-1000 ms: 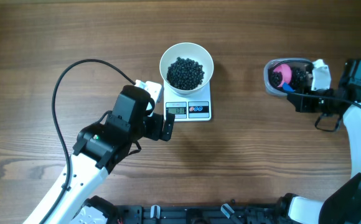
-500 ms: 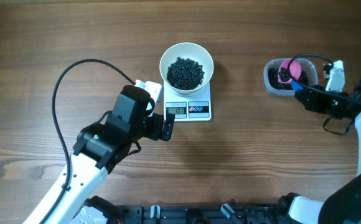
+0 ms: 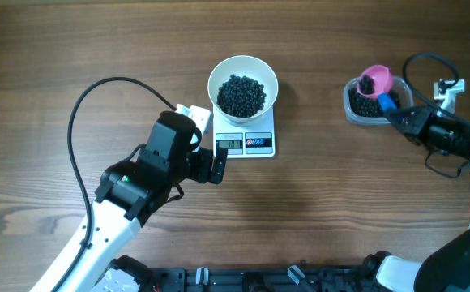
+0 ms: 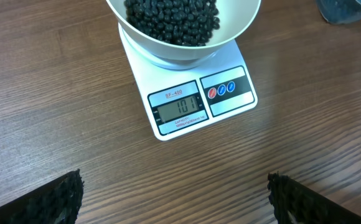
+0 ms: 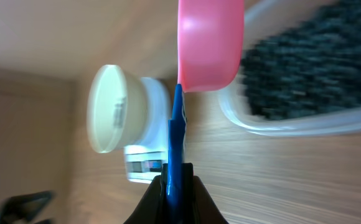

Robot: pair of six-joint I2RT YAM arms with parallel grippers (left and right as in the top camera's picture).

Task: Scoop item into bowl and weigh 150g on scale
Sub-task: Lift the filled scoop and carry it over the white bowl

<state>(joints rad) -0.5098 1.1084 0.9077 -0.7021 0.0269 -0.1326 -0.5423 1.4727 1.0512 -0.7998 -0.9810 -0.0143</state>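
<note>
- Overhead view: bowl (image 3: 215, 73) seated on the scale (image 3: 245, 139), overhanging its far edge and filled with a heap of black beads (image 3: 241, 95).
- Just beside the left edge of the scale: left gripper (image 3: 208, 139), fingers spread wide, clamped on nothing, clear of bowl and beads.
- Left wrist view: display (image 4: 179, 107) on the near part of the scale reading 101, bowl and beads beyond it. Both fingertips (image 4: 56, 199) low in the corners, on the near side of the scale and apart from it.
- Well to the right of the scale: right gripper (image 3: 397, 116), closed tight on the blue handle (image 3: 387, 101) of a pink scoop (image 3: 376, 79).
- Scoop head over the clear tub (image 3: 348, 109), also well right of the scale. More black beads in the tub, just past the right gripper's tips and not touched by them.
</note>
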